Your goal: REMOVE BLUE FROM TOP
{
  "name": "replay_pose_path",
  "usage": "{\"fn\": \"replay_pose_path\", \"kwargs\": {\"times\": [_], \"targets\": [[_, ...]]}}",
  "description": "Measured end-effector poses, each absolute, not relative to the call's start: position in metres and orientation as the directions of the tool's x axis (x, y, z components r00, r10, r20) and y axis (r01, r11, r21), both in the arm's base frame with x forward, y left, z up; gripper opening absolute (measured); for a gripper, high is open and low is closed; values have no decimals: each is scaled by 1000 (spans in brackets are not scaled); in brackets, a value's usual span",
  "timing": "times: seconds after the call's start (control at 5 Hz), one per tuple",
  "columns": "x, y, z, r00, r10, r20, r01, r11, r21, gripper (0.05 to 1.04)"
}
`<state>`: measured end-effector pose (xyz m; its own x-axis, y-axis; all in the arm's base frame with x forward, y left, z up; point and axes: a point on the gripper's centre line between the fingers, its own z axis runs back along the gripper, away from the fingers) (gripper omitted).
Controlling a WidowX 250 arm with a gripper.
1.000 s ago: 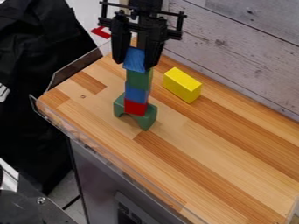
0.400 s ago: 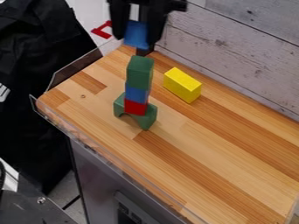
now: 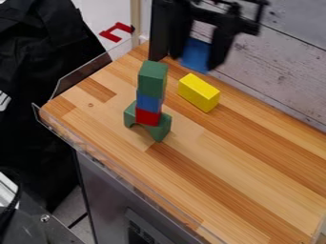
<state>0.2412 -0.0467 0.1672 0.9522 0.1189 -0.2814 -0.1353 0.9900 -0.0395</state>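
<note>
Swung sideways from above the tower (image 3: pixel 153 83), the gripper (image 3: pixel 196 62) hangs near the wall (image 3: pixel 280 71), jaws apparently clenched on the blue block (image 3: pixel 195 54), held above and beyond the yellow block (image 3: pixel 198 93).

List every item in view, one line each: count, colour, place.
held block: one, blue, between the gripper's fingers
upper stack block: one, green, top
middle stack block: one, blue, under green
lower stack block: one, red, under blue
arch block: one, green, stack's foot
loose block: one, yellow, beside stack
tabletop: one, wood-brown, under stack
wall: one, greyish, behind
cloth: black, left
gripper: one, black, above tabletop
</note>
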Motion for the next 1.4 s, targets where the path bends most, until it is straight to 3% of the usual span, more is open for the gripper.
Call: {"fn": "replay_pose_path", "kwargs": {"times": [0.2, 0.6, 0.8, 1.0, 1.4], "targets": [[243, -73, 161, 967, 43, -252, -61, 996, -64, 547], [249, -108, 136, 967, -64, -248, 54, 997, -48, 547], [253, -117, 121, 972, -96, -216, 75, 992, -104, 547], [254, -124, 98, 964, -143, -224, 107, 981, -164, 547], [257, -125, 52, 939, -147, -312, 103, 983, -153, 547]]}}
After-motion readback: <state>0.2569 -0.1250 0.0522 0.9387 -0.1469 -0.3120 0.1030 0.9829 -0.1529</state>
